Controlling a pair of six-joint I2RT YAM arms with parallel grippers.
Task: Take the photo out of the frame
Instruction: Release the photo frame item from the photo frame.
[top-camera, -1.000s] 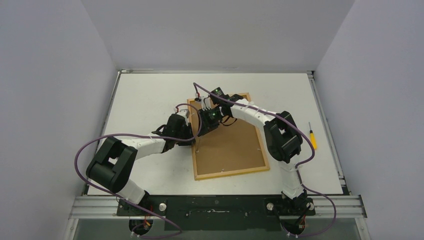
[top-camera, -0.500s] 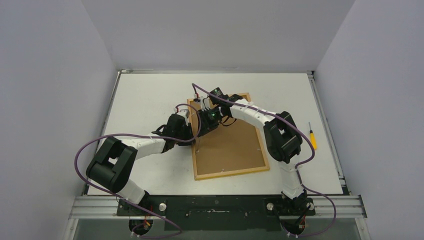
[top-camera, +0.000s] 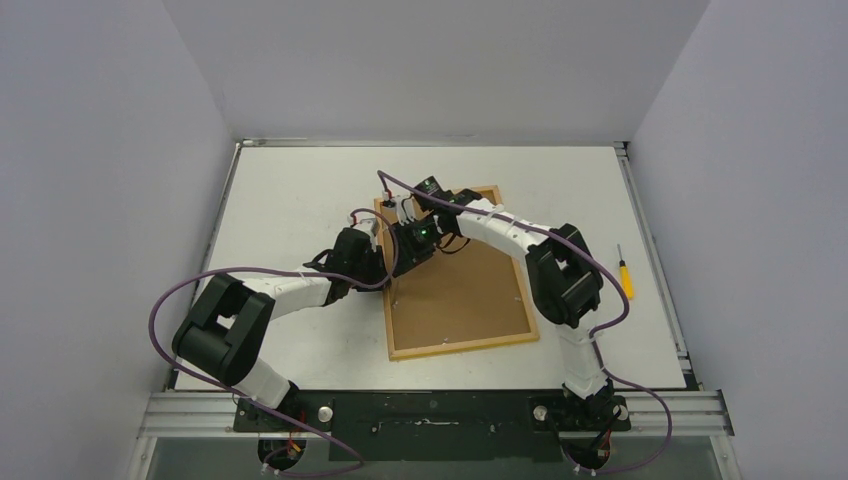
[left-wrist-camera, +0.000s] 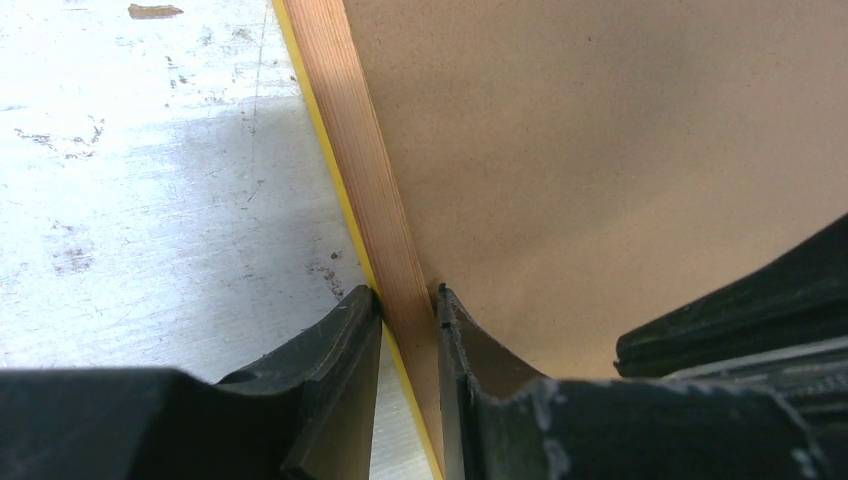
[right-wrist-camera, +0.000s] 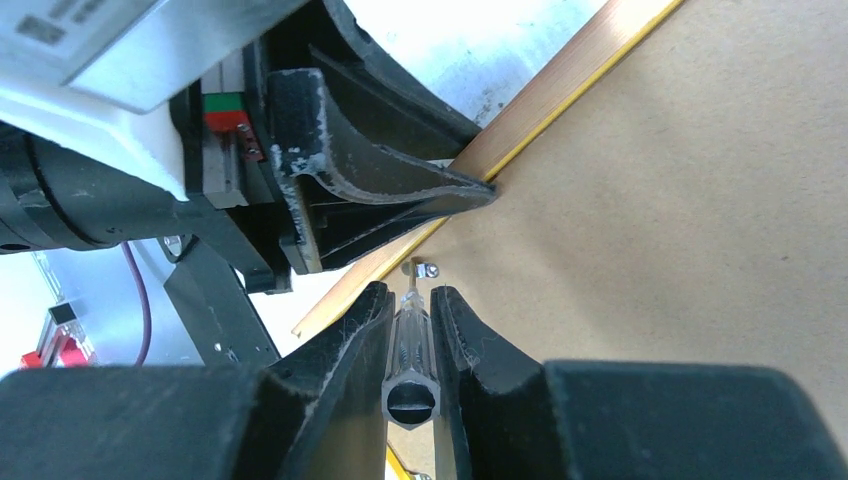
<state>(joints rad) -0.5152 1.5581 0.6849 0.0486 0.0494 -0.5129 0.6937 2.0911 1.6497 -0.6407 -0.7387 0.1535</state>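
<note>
At the middle of the table (top-camera: 290, 190), the frame (top-camera: 460, 295) lies face down, its brown backing (left-wrist-camera: 600, 150) upward. Its long sides run from the near edge toward the far edge, slightly askew. We see both arms meeting over its far-left part.

The left arm (top-camera: 290, 290) rises from its base at the near edge, folds at an elbow by the left edge and stretches its forearm rightward to the frame's left side. Its wrist view shows the left gripper (left-wrist-camera: 405, 296) clamped across the wood rim (left-wrist-camera: 365, 170). One finger presses the rim's outer face and the other sits inside, on the backing.

The right arm (top-camera: 500, 228) climbs from its base at the near edge, bends at an elbow beside the frame's right side and reaches leftward across the backing. The right gripper (right-wrist-camera: 412, 296) is closed on a small clear-handled tool (right-wrist-camera: 410, 365), held in line with the fingers. The tool's tip touches a metal tab (right-wrist-camera: 426, 269) on the backing, just beside the left gripper's inner finger.

A yellow screwdriver (top-camera: 625, 276) lies alone near the right edge, well apart from the frame. We cannot see the photo in any view.
</note>
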